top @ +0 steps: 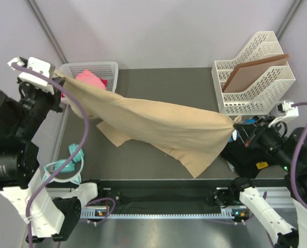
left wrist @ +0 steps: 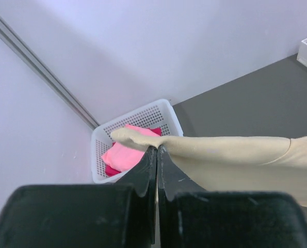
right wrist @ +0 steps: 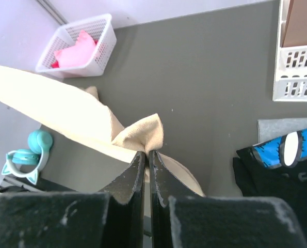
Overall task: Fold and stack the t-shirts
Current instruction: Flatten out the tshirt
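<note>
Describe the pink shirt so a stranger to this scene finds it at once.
Look to the table's far left corner, where a white mesh basket stands. The pink shirt lies bundled inside it. It is the only bright pink cloth in view; the tan shirt nearby hangs stretched over the table.

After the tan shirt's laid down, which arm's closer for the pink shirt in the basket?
Left. Left gripper sits beside the basket holding the pink shirt; right gripper is across the table. Both hold the tan shirt.
</note>
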Available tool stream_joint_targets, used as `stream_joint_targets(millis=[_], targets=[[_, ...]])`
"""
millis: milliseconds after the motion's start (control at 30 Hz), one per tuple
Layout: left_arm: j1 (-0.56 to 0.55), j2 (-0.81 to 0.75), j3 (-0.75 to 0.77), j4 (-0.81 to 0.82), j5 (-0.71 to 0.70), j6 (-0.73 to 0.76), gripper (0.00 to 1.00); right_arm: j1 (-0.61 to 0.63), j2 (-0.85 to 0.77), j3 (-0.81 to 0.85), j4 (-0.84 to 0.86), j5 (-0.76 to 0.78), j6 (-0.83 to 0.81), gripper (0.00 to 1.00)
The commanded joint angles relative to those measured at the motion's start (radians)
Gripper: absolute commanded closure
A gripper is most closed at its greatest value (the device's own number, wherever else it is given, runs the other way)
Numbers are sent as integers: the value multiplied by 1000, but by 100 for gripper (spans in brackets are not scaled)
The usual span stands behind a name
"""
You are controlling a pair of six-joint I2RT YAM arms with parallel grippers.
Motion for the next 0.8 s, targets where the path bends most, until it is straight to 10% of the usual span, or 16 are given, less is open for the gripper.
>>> stream_joint_targets(millis=[0, 533, 767], targets=[[4, 7, 91, -70, 12, -23, 99, 9, 20, 133, -81, -7, -23, 100], [4, -25, 243, 17, -2, -44, 92, 9, 89, 469, -165, -65, -4, 100], [5, -39, -178, 128, 10, 48, 96, 9, 134, 264, -104, 76, 20, 100]])
